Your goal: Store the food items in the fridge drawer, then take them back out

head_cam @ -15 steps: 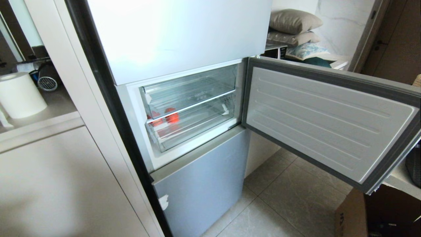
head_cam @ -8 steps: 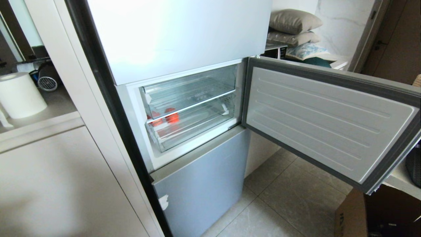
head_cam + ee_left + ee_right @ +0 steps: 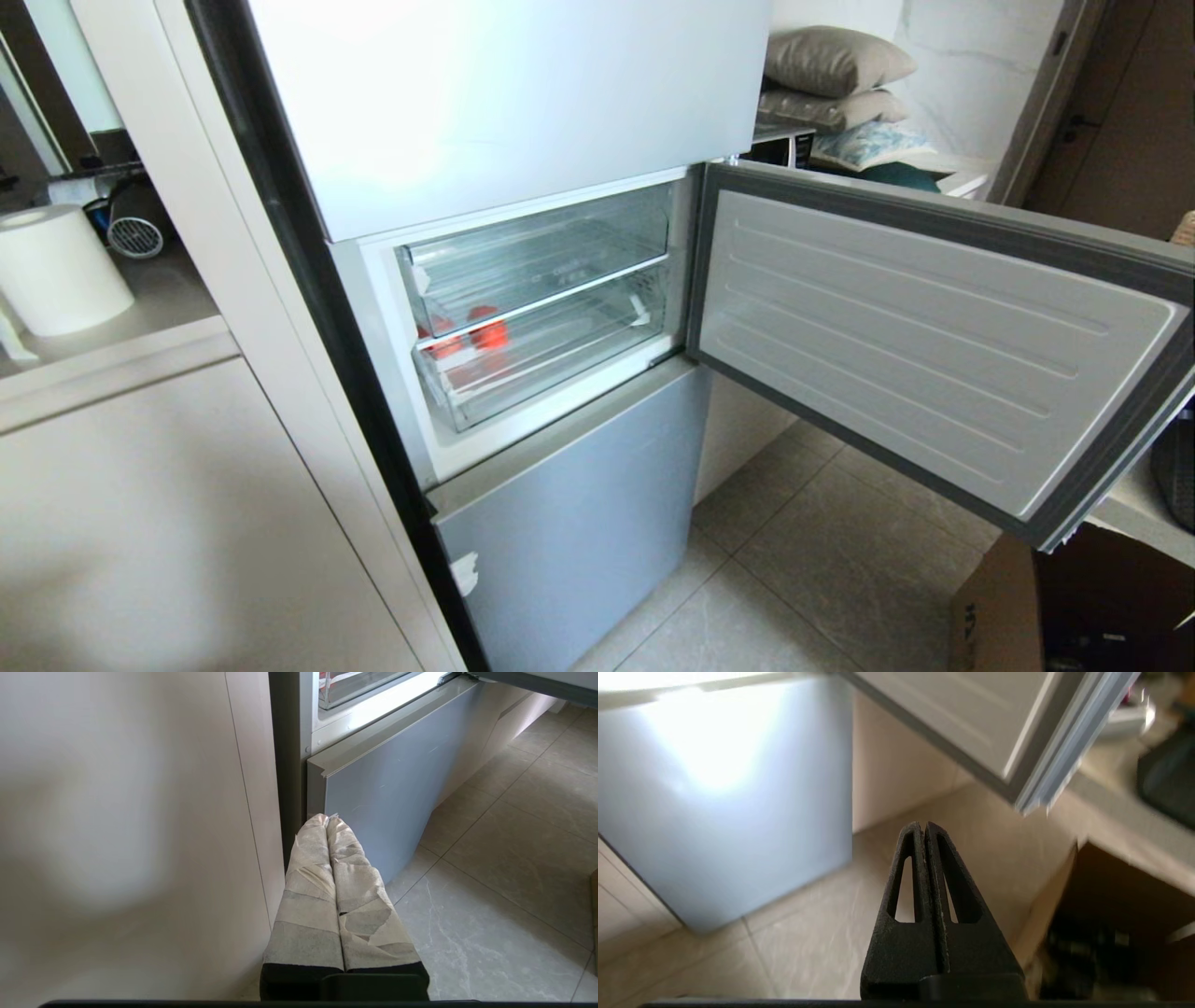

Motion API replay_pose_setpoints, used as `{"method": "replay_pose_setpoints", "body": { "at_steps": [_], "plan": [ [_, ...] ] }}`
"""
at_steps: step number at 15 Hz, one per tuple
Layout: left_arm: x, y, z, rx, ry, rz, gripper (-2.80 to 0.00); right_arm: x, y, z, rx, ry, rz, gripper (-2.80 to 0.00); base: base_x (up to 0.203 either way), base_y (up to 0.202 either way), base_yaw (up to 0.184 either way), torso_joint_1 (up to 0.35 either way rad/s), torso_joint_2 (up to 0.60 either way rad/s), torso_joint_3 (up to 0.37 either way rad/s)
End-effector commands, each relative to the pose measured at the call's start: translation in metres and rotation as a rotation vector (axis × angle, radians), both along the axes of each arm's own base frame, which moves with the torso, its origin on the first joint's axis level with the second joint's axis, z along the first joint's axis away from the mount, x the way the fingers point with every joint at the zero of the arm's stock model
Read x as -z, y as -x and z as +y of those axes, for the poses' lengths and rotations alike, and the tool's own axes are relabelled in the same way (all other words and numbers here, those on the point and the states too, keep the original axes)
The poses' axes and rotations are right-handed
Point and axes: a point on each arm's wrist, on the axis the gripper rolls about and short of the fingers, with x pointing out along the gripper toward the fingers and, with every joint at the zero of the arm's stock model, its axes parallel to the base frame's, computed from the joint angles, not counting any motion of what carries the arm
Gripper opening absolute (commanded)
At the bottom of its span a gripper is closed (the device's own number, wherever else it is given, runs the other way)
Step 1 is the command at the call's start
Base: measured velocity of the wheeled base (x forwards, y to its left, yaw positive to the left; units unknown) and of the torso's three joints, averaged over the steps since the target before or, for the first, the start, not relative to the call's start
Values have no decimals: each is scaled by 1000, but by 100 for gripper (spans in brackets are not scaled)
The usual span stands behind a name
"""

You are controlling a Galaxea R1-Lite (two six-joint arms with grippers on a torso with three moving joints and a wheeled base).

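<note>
I see the red food items (image 3: 471,336) inside the fridge drawer (image 3: 541,359), door open; both my left gripper (image 3: 327,819) and right gripper (image 3: 923,826) hang below it, fingers pressed together, empty

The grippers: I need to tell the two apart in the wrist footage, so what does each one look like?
The left gripper has two long fingers wrapped in pale, wrinkled tape over a black base. The right gripper is bare black, with tapered fingers that each have a long slot cut through. No cables or markings show.
</note>
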Motion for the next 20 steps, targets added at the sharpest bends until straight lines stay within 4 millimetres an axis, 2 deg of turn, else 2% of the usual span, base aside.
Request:
{"method": "replay_pose_setpoints", "body": {
  "at_steps": [1, 8, 20],
  "plan": [
    [0, 0, 0, -1, 1, 0, -280, 2, 3, 0, -4, 0, -35, -280, 0, 0, 0, 0, 0, 0],
    [0, 0, 0, 0, 0, 0, -280, 1, 3, 0, 8, -37, -37, -280, 0, -2, 25, 0, 0, 1],
    [0, 0, 0, 0, 0, 0, -280, 1, 3, -1, 26, -56, -38, -280, 1, -9, 172, -1, 2, 3]
  ]
}}
